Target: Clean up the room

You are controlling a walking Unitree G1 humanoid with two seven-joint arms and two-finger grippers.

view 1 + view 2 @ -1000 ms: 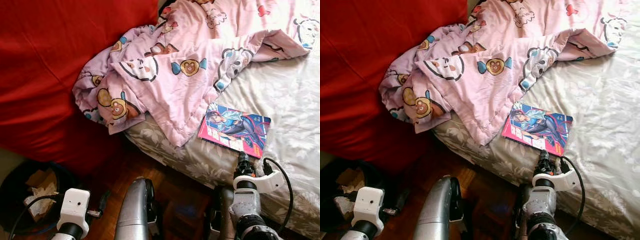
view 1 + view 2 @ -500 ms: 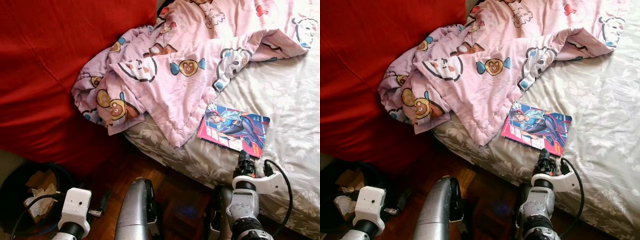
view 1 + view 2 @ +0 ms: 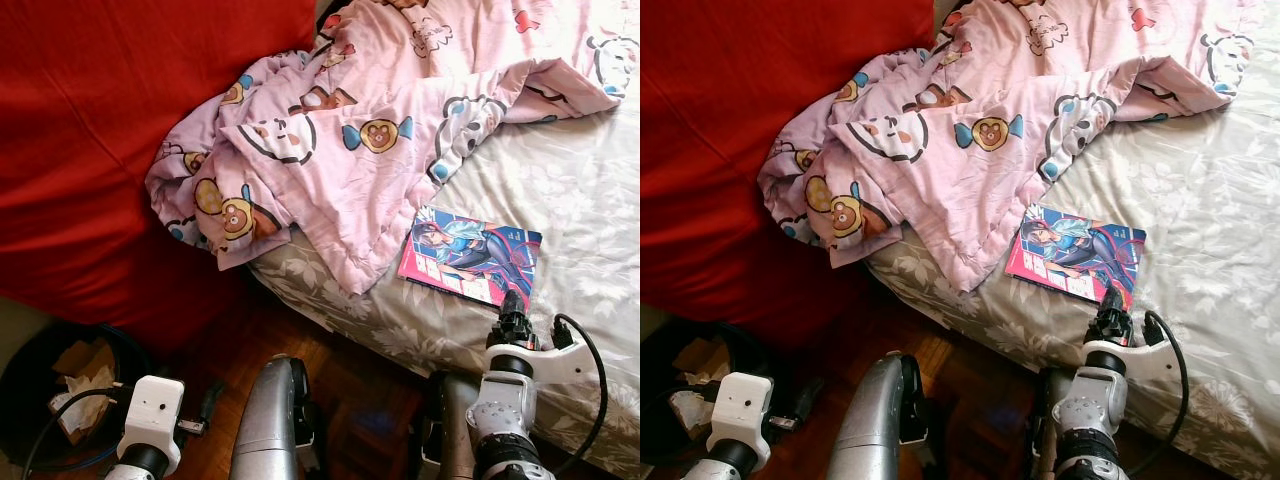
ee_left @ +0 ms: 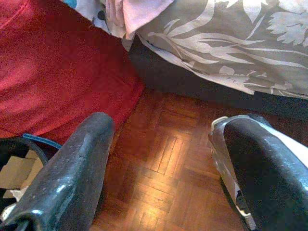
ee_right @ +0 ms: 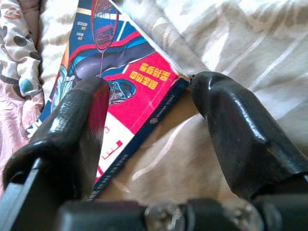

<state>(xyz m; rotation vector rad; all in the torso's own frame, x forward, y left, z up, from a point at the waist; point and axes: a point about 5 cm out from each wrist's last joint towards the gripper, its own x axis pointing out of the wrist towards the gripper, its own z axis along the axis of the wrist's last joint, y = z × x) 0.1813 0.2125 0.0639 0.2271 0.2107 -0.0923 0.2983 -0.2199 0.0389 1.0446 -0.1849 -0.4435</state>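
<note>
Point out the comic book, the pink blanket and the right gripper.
Glossy pink and blue comic book (image 3: 470, 260), left eye view, cover's middle.
Pink cartoon-print blanket (image 3: 345, 170), left eye view, crumpled middle fold.
Right gripper (image 5: 149, 120), right wrist view, gap between its fingers.

pink cartoon-print blanket (image 3: 370, 130), grey floral sheet (image 3: 570, 190), red-blue book (image 3: 470, 255).

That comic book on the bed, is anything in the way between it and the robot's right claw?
Nothing visible is. The right gripper is open right at the book, its near corner between the two fingers. The pink blanket lies beside the book's far side, not over this corner.
</note>
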